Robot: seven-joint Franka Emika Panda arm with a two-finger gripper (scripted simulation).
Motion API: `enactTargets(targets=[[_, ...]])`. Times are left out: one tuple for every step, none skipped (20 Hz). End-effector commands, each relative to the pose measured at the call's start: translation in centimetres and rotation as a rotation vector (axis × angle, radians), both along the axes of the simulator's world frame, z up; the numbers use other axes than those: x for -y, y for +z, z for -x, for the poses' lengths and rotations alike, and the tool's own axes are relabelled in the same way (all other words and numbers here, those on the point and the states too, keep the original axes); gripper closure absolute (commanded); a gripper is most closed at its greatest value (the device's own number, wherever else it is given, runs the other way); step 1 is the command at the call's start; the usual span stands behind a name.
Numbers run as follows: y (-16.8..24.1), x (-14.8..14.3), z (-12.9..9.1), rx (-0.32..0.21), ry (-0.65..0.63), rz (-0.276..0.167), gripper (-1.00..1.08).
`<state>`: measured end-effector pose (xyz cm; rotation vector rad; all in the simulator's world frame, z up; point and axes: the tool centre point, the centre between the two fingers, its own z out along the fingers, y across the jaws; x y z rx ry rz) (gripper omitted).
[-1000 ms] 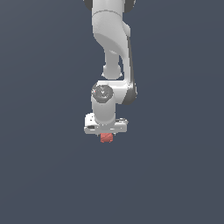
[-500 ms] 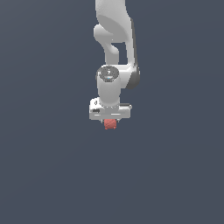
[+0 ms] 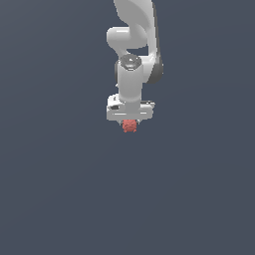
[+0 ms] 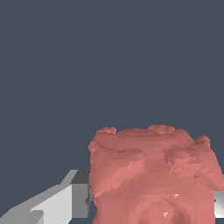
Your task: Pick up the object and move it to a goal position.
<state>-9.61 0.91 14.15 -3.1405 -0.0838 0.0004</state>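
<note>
Gripping salmon-red object (image 3: 129, 126), gripper (image 3: 129, 124) fingers (image 4: 65, 201) pressing both sides.

We see flat, even, fairly dim light on a uniform slate-grey backdrop with no cast shadows. The white arm (image 3: 133, 74) shades softly from bright front to grey sides, without glare. Both renders are sharp and undistorted; up close the red lump (image 4: 153, 175) shows coarse faceted shading.

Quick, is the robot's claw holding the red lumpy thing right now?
Gripper: closed on the red lump, one of its fingers pressed against the lump's side.
</note>
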Motion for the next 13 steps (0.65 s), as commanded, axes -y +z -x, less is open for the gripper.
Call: enactTargets(targets=[[0.7, -0.4, 1.2, 0.0, 0.0, 0.0, 1.08], [1.0, -0.5, 1.6, 0.0, 0.0, 0.0, 1.08], [1.2, -0.6, 1.9, 0.0, 0.0, 0.0, 1.08], [1.4, -0.7, 2.2, 0.0, 0.0, 0.0, 1.08], [1.6, -0.8, 2.5, 0.0, 0.0, 0.0, 1.08], [1.7, -0.9, 2.7, 0.0, 0.0, 0.0, 1.08], [1.9, -1.0, 2.9, 0.0, 0.0, 0.0, 1.08], [2.0, -1.1, 3.1, 0.0, 0.0, 0.0, 1.08], [2.1, -1.1, 3.2, 0.0, 0.0, 0.0, 1.08], [2.2, -1.2, 3.3, 0.0, 0.0, 0.0, 1.08], [2.3, -1.2, 3.4, 0.0, 0.0, 0.0, 1.08], [2.3, -1.2, 3.4, 0.0, 0.0, 0.0, 1.08], [2.3, -1.2, 3.4, 0.0, 0.0, 0.0, 1.08]])
